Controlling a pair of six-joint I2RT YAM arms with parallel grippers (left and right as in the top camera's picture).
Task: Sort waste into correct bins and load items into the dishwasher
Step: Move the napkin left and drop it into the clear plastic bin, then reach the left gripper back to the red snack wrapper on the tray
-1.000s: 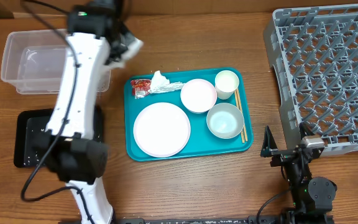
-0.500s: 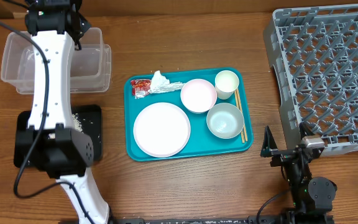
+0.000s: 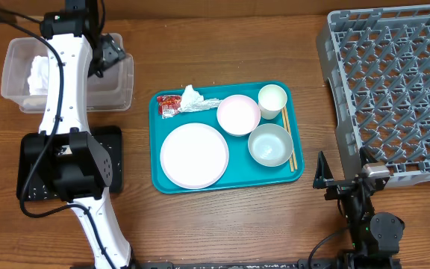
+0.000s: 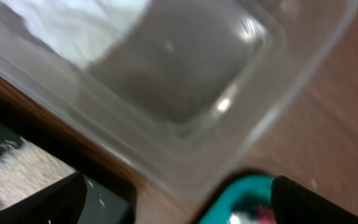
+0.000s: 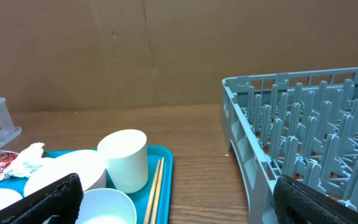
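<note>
My left gripper (image 3: 107,54) (image 4: 179,210) hangs open over the right part of the clear tub (image 3: 118,90) (image 4: 185,81), nothing between its fingers. A crumpled white napkin (image 3: 37,73) (image 4: 86,25) lies in the tub's left end. On the teal tray (image 3: 293,161) sit a red wrapper (image 3: 169,104), another napkin (image 3: 194,99), the white plate (image 3: 194,155), two bowls (image 3: 238,114) (image 3: 269,144), a cup (image 3: 272,99) (image 5: 124,158) and chopsticks (image 3: 287,138) (image 5: 155,186). My right gripper (image 3: 321,179) (image 5: 179,211) rests open right of the tray, empty.
The grey dish rack (image 3: 398,90) (image 5: 303,124) fills the right side. A black tray (image 3: 36,161) (image 4: 104,199) with scattered rice (image 3: 95,142) lies below the tub, partly under my left arm. A brown wall stands behind the table.
My left gripper carried a napkin left over the clear tub and opened; the napkin now lies in the tub. The right arm has not moved.
</note>
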